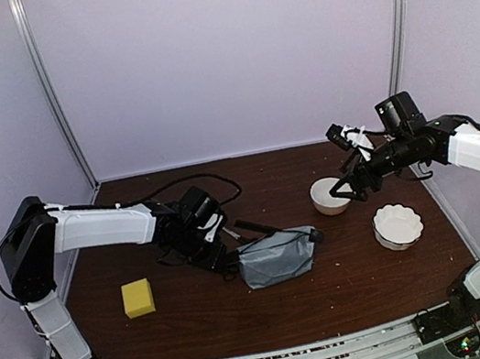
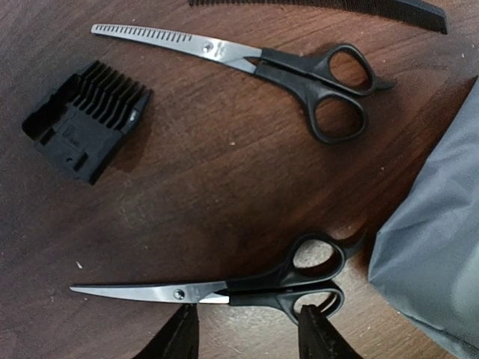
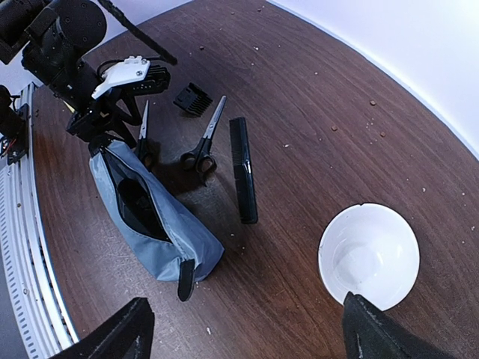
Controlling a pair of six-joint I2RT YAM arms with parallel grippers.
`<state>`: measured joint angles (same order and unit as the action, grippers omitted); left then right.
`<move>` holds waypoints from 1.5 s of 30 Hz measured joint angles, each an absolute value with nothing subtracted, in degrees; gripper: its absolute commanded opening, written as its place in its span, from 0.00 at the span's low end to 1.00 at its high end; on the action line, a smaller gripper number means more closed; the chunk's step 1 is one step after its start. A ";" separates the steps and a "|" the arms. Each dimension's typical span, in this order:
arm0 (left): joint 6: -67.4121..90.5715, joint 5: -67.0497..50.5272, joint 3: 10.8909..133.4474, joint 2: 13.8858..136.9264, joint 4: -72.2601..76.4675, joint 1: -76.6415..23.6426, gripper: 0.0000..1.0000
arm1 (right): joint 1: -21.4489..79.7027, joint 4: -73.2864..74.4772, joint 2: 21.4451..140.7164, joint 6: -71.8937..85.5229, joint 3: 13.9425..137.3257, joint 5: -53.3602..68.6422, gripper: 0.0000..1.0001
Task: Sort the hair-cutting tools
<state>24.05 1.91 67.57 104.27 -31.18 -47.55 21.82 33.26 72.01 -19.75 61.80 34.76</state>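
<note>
On the table (image 2: 224,194), left of centre, the left gripper (image 2: 247,338) hovers with fingers parted just short of the plain scissors (image 2: 224,289), which lie flat beside the grey pouch (image 2: 434,254) — the likely next pick. A clean grasp would straddle the shank near the pivot, not the loops, and keep clear of the pouch. The right gripper (image 3: 247,329) hangs wide open by a white bowl (image 3: 374,232) — empty-handed.

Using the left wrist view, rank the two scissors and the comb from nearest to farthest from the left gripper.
1. plain-bladed scissors: right in front of the left gripper, handles by its right fingertip.
2. thinning scissors: higher in the view, toothed blade pointing left.
3. comb: at the top edge, beyond both scissors.
</note>
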 measured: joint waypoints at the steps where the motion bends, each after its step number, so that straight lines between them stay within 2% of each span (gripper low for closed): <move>1: 24.93 1.54 68.10 104.57 -31.59 -47.59 0.47 | 21.82 33.21 72.01 -19.84 61.76 34.79 0.89; 26: 35.11 4.47 68.12 107.15 -37.93 -50.74 0.47 | 21.82 33.82 73.69 -21.45 61.76 36.16 0.88; 45: 40.45 1.63 65.93 104.57 -31.97 -50.89 0.47 | 21.82 35.33 75.11 -22.68 61.89 37.23 0.87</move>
<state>40.45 1.63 65.93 104.57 -31.97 -50.89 21.82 35.33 75.11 -22.68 61.89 37.23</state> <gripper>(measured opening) 0.467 0.866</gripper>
